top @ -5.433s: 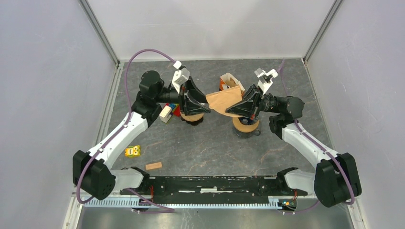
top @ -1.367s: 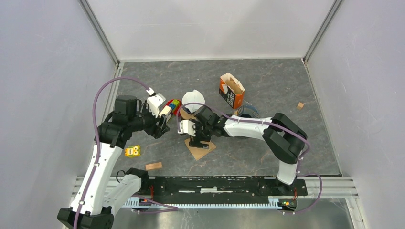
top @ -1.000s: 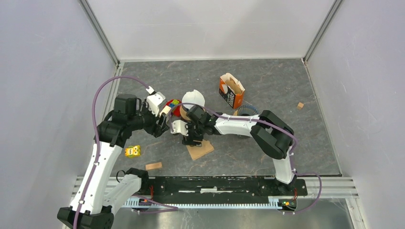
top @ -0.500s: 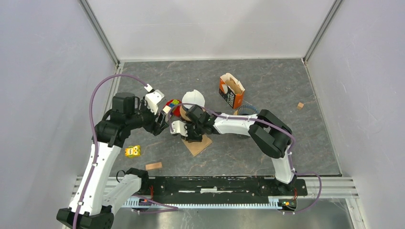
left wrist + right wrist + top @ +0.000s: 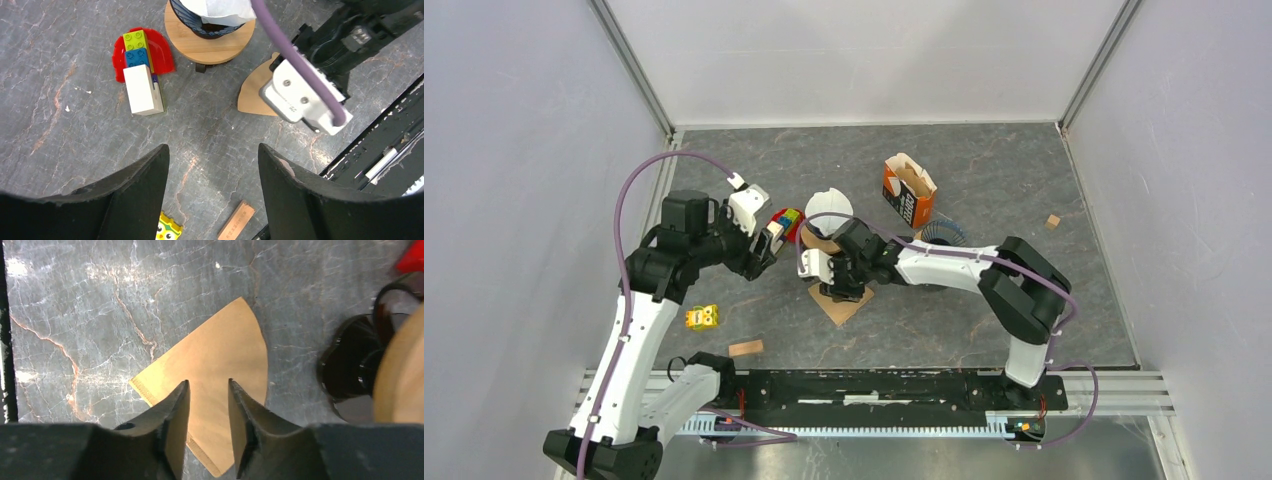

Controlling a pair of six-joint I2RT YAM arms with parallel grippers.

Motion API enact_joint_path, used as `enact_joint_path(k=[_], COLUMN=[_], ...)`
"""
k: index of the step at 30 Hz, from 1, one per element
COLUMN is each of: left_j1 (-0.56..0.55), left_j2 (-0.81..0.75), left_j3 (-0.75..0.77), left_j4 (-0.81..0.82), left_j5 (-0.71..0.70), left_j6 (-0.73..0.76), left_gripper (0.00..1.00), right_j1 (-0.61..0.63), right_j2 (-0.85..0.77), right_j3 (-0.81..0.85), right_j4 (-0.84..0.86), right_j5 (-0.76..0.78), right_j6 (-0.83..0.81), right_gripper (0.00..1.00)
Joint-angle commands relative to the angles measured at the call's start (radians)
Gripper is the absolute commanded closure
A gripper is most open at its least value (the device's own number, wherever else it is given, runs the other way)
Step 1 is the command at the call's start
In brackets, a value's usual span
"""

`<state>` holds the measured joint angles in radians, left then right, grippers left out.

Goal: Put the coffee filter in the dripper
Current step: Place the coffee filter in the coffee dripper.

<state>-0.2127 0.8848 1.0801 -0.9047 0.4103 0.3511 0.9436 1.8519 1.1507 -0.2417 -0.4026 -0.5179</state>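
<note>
- Only the right wrist view shows the right gripper (image 5: 209,386) narrowly parted above the flat coffee filter (image 5: 215,357), gripping nothing
- Left wrist view: left gripper (image 5: 212,150) spread wide, empty; dripper (image 5: 207,31) beyond

2 white arms (image 5: 629,335) with black joints, purple cables (image 5: 279,41)

a brown coffee filter (image 5: 844,306) lies flat on the grey bench (image 5: 944,330), with the right gripper (image 5: 839,287) poised over its far edge. just beyond stands the white-topped dripper (image 5: 828,210). the left gripper (image 5: 767,252) hangs beside coloured blocks (image 5: 786,220).
</note>
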Motion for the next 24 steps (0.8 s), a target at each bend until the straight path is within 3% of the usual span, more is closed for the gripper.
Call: enact_joint_path(k=[1, 9, 12, 18, 24], left_j1=[0.006, 0.006, 0.006, 0.006, 0.006], left_j2=[0.006, 0.02, 0.028, 0.038, 0.037], left_j3=[0.038, 0.027, 0.02, 0.011, 0.007], left_j4=[0.045, 0.072, 0.08, 0.093, 0.093], left_j5=[-0.017, -0.025, -0.012, 0.007, -0.002], left_j6=[0.015, -0.002, -0.005, -0.009, -0.001], left_gripper=[0.27, 0.27, 0.27, 0.27, 0.27], right_j1=[-0.012, -0.076, -0.104, -0.114, -0.115], right_j2=[-0.091, -0.103, -0.111, -0.094, -0.056], right_j3=[-0.012, -0.08, -0.103, -0.14, -0.165], right_j4=[0.034, -0.021, -0.03, -0.027, -0.029], right_j5=[0.035, 0.056, 0.062, 0.071, 0.062], right_j6=[-0.015, -0.035, -0.036, -0.046, -0.051], right_gripper=[0.55, 0.27, 0.22, 0.21, 0.31])
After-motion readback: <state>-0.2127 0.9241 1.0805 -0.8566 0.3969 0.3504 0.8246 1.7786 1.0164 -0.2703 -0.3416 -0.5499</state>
